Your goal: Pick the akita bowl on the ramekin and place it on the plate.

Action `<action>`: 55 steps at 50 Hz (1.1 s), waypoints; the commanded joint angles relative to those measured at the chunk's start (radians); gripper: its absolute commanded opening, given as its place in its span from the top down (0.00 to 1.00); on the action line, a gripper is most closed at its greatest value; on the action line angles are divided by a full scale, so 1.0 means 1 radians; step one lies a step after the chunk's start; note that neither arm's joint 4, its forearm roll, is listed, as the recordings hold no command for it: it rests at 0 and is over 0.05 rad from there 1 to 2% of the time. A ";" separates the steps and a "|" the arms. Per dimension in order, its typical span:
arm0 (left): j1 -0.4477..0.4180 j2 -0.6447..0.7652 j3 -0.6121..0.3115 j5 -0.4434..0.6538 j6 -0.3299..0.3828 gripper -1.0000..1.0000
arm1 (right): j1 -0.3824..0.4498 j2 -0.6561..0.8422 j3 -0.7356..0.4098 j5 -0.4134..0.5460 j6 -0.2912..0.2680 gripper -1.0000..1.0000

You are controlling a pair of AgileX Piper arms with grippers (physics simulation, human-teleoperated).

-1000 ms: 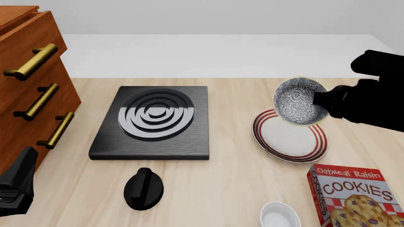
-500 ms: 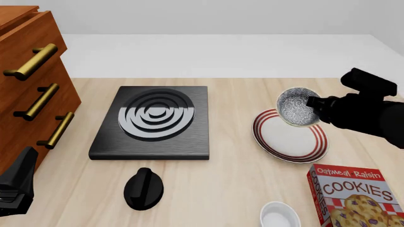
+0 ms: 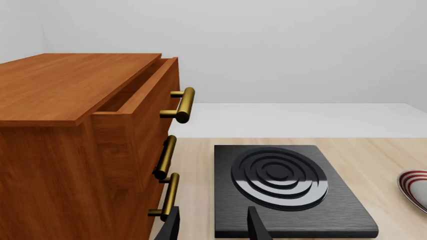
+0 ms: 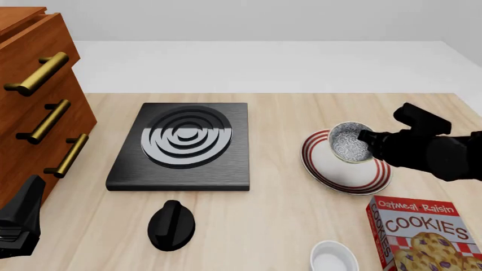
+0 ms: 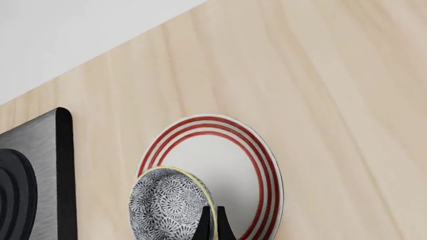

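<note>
Left wrist view: left gripper (image 3: 212, 225) idle, fingers parted, facing the stove block (image 3: 287, 187). Front view: akita bowl (image 4: 350, 142) has dropped lower over the plate (image 4: 320, 169) (ramekin (image 4: 333, 258) left bare). Right wrist view: right gripper (image 5: 212, 222) pinches the bowl's rim; release is probably next.

The scene is evenly and brightly lit. Everything is rendered sharp. Only faint shadows are cast on the table (image 4: 286, 226).

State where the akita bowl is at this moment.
In the front view the akita bowl is at the right, tilted and gripped by the right end effector over the far part of the plate.
</note>
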 commanded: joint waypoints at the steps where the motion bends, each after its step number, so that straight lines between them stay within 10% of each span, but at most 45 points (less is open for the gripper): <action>1: 0.000 0.000 0.000 0.000 0.000 0.00 | -0.015 0.096 -0.021 -0.053 0.015 1.00; 55: 0.000 0.000 0.000 0.000 0.000 0.00 | -0.005 0.232 -0.048 -0.114 0.010 1.00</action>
